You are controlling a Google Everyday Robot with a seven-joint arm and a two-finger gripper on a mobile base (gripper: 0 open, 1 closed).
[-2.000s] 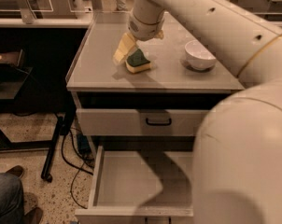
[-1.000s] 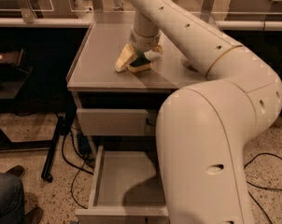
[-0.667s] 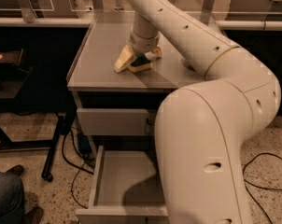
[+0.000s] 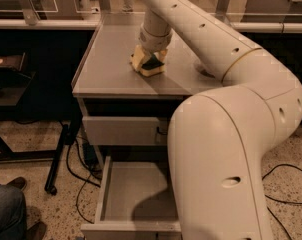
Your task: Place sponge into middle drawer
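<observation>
The sponge (image 4: 153, 70), pale yellow with a dark green top, lies on the grey cabinet top (image 4: 111, 69) near its middle. My gripper (image 4: 150, 62) comes down on it from above, with its yellowish fingers (image 4: 137, 59) on either side and pressed against it. The sponge still rests on the surface. The middle drawer (image 4: 133, 191) stands pulled open low at the front of the cabinet, and its flat grey floor is bare. My arm (image 4: 226, 149) covers the drawer's right part.
A closed drawer front with a small dark handle (image 4: 161, 130) sits above the open drawer. A person's leg and shoe (image 4: 8, 214) are at the lower left. A black stand leg (image 4: 61, 154) and cables (image 4: 83, 176) lie on the floor left of the cabinet.
The gripper's left finger, splayed out beside the sponge before, has drawn in against it. The arm has shifted slightly. The sponge stays in the same spot.
</observation>
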